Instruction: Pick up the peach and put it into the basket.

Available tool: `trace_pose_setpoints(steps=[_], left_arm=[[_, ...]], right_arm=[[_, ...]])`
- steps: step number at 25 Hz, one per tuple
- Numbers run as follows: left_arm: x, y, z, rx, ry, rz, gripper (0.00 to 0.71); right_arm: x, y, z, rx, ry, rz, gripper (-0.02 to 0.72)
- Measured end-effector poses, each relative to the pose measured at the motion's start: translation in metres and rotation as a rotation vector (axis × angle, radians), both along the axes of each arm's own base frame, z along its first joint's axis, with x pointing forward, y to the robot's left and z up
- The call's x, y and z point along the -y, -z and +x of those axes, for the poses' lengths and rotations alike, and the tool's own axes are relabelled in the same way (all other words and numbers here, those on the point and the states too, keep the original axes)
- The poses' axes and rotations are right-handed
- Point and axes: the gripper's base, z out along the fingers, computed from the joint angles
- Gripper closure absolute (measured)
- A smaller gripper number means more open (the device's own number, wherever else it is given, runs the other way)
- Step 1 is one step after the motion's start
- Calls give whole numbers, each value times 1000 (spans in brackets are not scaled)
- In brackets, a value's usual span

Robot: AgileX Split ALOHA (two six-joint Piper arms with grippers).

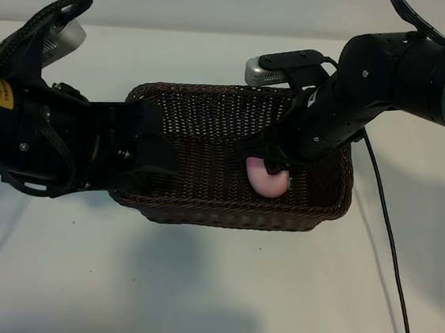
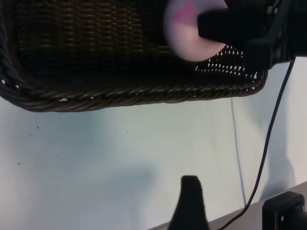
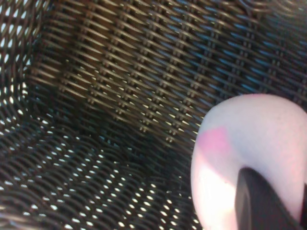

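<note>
A large rectangular dark brown woven wicker basket [image 1: 205, 182] with a braided rim is seen at the centre of the exterior view, on a pale tabletop [image 1: 209, 292], set between the two arms so that either can reach it. The black left arm is held at the left edge of the frame, its left gripper [image 1: 148, 155] spread wide at the basket's left rim and holding nothing; it is judged to be idle there. The right gripper [image 1: 274, 168] is lowered into the right half of the basket from the upper right, pointed nearly straight down so that the fruit is brought low before release. The small round pink peach [image 1: 267, 181] with a paler side is found just under its fingers, inside the basket; a dark fingertip [image 3: 259, 201] is seen against it. The jaws appear narrow around the fruit, though whether they still grip it cannot be told.
</note>
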Motion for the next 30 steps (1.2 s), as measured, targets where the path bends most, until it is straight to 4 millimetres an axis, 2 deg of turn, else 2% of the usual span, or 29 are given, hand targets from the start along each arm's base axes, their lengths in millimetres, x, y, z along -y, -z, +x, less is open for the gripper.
trace_pose_setpoints(steps=[5,7,11,16,25,30], left_arm=[[0,0,0,1,0,2,151],[0,0,0,1,0,2,151],[0,0,0,1,0,2,151],[0,0,0,0,0,1,151],[0,0,0,1,0,2,151],[0,0,0,1,0,2,151]], right_arm=[[0,0,-1,-8,-6,-5,382],[1,-4,-3,-10,-9,-4,273],[3,-17,-6,8,-12,12,164],[7,-32,-13,0,-16,18,152],[22,-80,-37,7,-32,50,152],[32,-98,-49,-5,-15,45,152]])
